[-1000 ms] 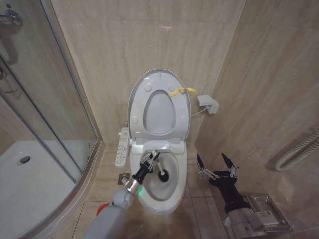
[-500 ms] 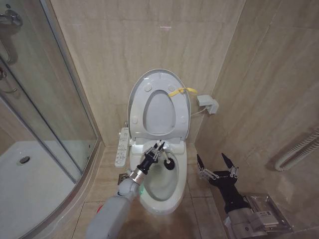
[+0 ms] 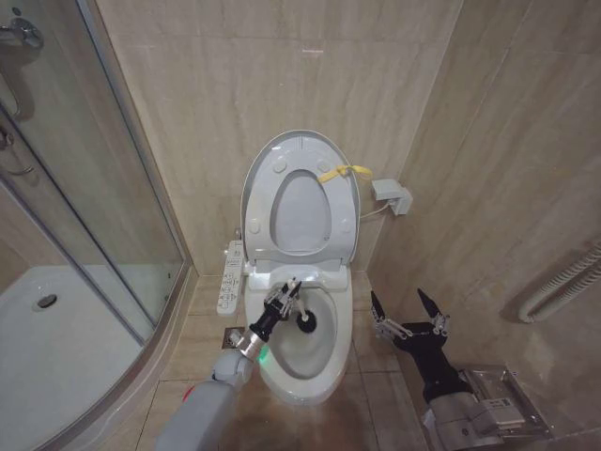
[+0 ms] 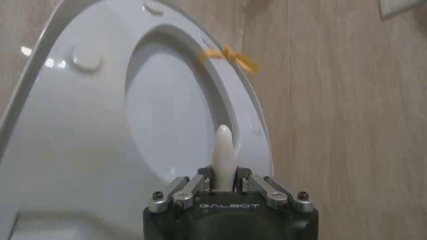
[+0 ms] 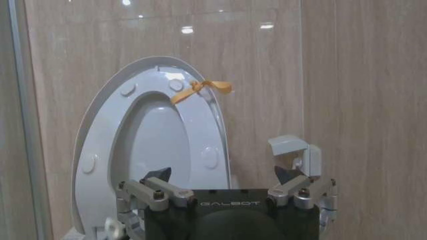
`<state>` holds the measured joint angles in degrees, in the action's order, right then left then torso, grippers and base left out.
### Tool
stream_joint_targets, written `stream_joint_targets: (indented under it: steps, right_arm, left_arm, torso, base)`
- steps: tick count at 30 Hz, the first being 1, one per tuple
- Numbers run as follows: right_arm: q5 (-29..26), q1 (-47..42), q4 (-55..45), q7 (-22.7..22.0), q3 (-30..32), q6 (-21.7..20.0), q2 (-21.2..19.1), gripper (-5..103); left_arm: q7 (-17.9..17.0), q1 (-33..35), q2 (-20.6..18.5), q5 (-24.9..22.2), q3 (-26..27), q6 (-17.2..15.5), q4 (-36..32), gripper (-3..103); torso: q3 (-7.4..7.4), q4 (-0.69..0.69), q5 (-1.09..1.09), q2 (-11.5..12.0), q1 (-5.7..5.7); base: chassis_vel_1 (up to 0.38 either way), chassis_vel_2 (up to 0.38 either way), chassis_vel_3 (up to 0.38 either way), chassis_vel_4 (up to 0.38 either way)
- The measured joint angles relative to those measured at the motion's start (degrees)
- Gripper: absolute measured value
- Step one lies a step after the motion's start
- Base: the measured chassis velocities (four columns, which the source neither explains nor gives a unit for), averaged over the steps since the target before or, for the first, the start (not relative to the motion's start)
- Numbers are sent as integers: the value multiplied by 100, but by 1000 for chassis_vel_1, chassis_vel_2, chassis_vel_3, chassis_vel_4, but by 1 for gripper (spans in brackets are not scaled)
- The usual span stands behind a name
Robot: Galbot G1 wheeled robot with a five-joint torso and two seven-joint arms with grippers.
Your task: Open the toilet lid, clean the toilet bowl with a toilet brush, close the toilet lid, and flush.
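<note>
The toilet lid (image 3: 255,202) stands raised against the wall with the ring seat (image 3: 301,214) up in front of it, a yellow tag (image 3: 343,173) at its rim. Below it the toilet bowl (image 3: 305,357) lies uncovered. My left gripper (image 3: 286,291) reaches over the bowl's near-left side, shut on the toilet brush, whose dark head (image 3: 306,325) sits inside the bowl. In the left wrist view the white handle (image 4: 223,150) sticks up between the shut fingers, facing the lid (image 4: 73,130). My right gripper (image 3: 408,310) hangs open and empty, right of the toilet; its wrist view faces the lid (image 5: 100,145).
A glass shower enclosure (image 3: 84,216) closes off the left side. A control panel (image 3: 228,278) hangs on the toilet's left flank. A small white wall box (image 3: 391,196) sits right of the lid. A metal rack (image 3: 498,404) and a ribbed hose (image 3: 563,282) are at the lower right.
The left gripper has risen a little, with the brush head still inside the bowl. The right arm has not moved.
</note>
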<state>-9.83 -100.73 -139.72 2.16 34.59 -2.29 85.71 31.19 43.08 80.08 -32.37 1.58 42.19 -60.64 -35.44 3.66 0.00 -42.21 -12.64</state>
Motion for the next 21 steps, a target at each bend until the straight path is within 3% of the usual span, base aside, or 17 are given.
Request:
stream_joint_targets:
  steps: [7, 13, 21]
  right_arm:
    - [0, 0, 0, 0, 0, 0, 0, 100]
    - [0, 0, 0, 0, 0, 0, 0, 100]
    - [0, 0, 0, 0, 0, 0, 0, 100]
  left_arm:
    - [-180, -37, 295, -263, -103, 130, 395, 21]
    - [-129, 168, 271, -409, -108, 298, 693, 21]
    - [-245, -1, 276, -416, -25, 241, 412, 21]
  torso:
    - [0, 1, -1, 0, 0]
    - [0, -2, -1, 0, 0]
    - [0, 1, 0, 0, 0]
  base:
    - [0, 0, 0, 0]
    - [0, 0, 0, 0]
    - [0, 0, 0, 0]
